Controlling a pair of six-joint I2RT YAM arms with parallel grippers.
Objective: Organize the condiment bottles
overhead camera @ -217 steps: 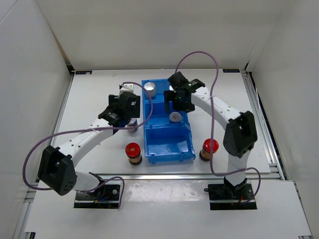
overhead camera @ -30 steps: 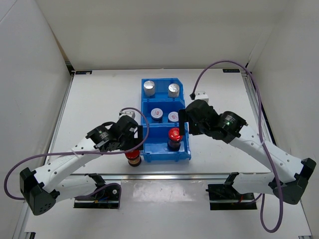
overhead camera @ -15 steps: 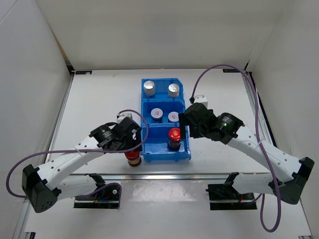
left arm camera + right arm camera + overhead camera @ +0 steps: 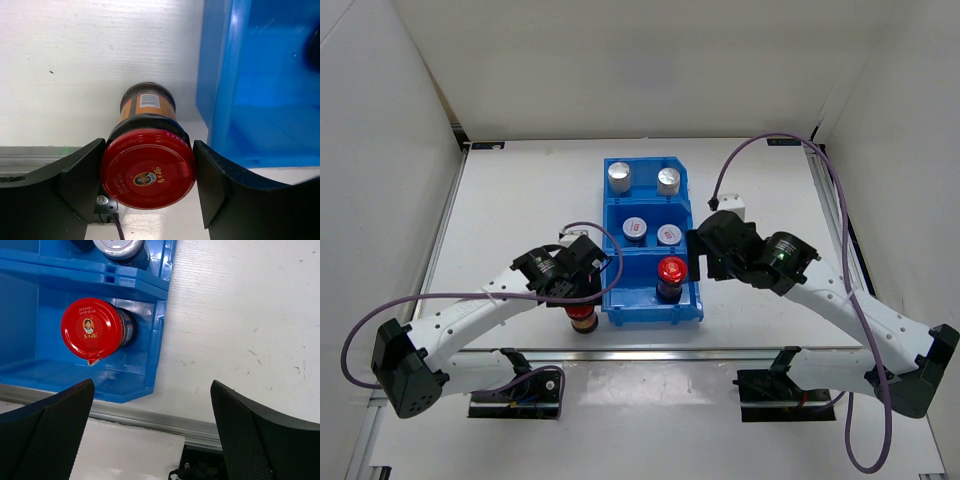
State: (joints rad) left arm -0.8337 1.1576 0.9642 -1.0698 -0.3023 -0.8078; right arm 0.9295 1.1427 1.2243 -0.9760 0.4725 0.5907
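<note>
The left jaws are clamped on the red cap of the loose jar (image 4: 147,107), one pad against each side of the cap. This jar has a dark body with an orange label. It stands upright on the counter (image 4: 520,200), close to the counter's near edge and just beside the near left corner of the bin (image 4: 652,316), not inside it.

The right jaws are spread wide and hold nothing. They hang over the bare counter just off the bin's near right corner.

The binned jar (image 4: 92,329), also red-capped, stands upright at the right side of the bin's near compartment, close to the right wall. The rest of that compartment is bare blue floor.

In the middle compartment two white jars (image 4: 636,228) (image 4: 668,234) stand side by side. In the far compartment two silver bottles (image 4: 620,178) (image 4: 668,180) stand side by side, upright.
</note>
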